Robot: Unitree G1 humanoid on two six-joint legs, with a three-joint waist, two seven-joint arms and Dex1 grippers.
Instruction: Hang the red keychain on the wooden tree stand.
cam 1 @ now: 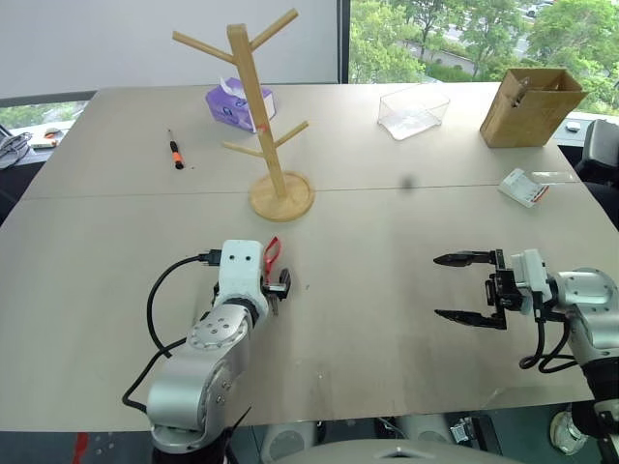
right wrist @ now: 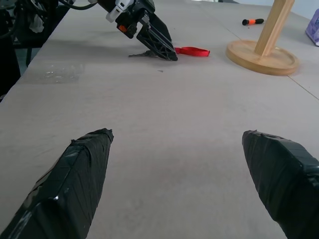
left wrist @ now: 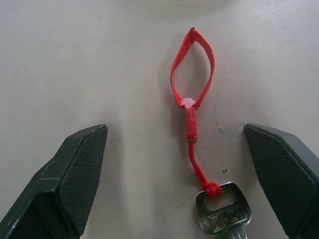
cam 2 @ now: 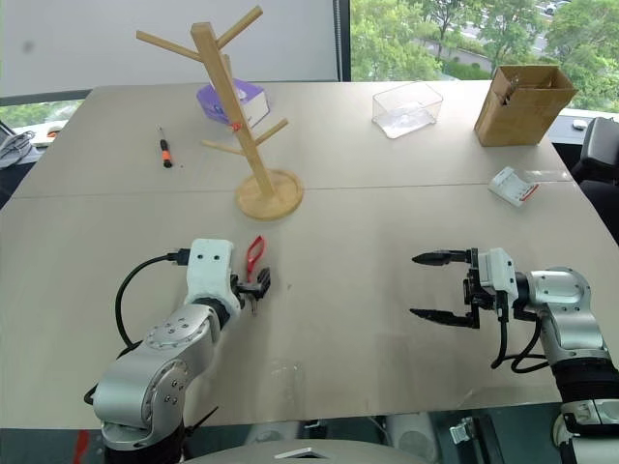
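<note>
Between wide-spread left gripper (left wrist: pixel 174 184) fingers: one thin red strap keychain (left wrist: pixel 192 94), key stamped "DADI", unheld. One light-wood tree stand (cam 1: pixel 266 116). Right gripper (cam 1: pixel 455 287) wide, empty.

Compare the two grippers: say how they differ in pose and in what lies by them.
The left gripper points forward and down, close over the table; the right gripper points sideways toward the left, about level. The left gripper has the red keychain lying flat between its fingers, untouched; the right gripper has only bare table between its own. Shared: both are open and hold nothing.
</note>
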